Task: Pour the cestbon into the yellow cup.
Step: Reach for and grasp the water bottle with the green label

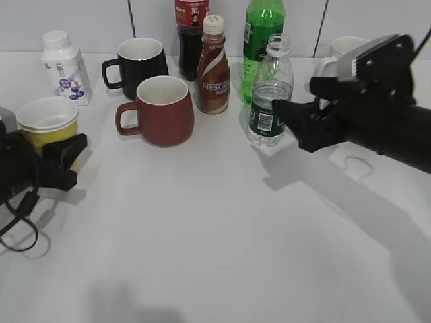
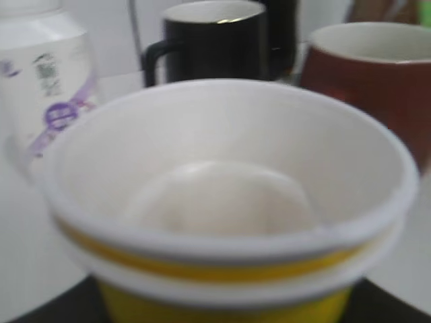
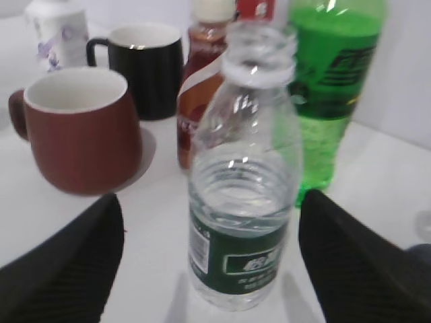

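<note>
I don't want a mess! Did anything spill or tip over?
Nothing stands out. The cestbon stands upright with no cap, just ahead of the open right pincer's fingers. The yellow cup is upright and empty. No puddles show on the table.

A plain white surface [image 1: 202, 235] fills most of the exterior view, matte and evenly lit. Soft grey shadows lie across it toward the near right and along the near edge. Behind it stands a wall [image 1: 101, 17] of large pale tiles, their dark vertical grout lines visible at the top. The light is diffuse, with small glints rather than hard highlights.
</note>
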Robot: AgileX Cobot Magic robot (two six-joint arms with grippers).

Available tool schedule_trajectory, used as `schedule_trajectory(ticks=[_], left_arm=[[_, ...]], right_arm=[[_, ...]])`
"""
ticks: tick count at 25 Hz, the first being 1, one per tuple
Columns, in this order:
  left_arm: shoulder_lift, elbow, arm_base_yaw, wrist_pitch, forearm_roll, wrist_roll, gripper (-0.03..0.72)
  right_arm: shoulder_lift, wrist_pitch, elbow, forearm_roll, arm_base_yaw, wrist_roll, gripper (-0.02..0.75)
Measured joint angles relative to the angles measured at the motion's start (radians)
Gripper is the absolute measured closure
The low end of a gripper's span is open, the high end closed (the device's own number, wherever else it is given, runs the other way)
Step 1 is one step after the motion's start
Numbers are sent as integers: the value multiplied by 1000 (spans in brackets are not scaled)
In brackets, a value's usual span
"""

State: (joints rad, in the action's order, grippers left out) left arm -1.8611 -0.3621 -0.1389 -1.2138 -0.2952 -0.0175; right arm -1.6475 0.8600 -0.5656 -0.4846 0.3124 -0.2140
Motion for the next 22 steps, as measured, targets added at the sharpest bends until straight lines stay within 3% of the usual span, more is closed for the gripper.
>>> schedule_trajectory(ticks=[10,22], left_arm=[[44,25,0,-1,-229,30,318],[44,25,0,-1,-330,104,318]], right_arm=[[-193,-1,-153,-34,0,-33,128],[-334,0,-304,-61,0,-59,128]])
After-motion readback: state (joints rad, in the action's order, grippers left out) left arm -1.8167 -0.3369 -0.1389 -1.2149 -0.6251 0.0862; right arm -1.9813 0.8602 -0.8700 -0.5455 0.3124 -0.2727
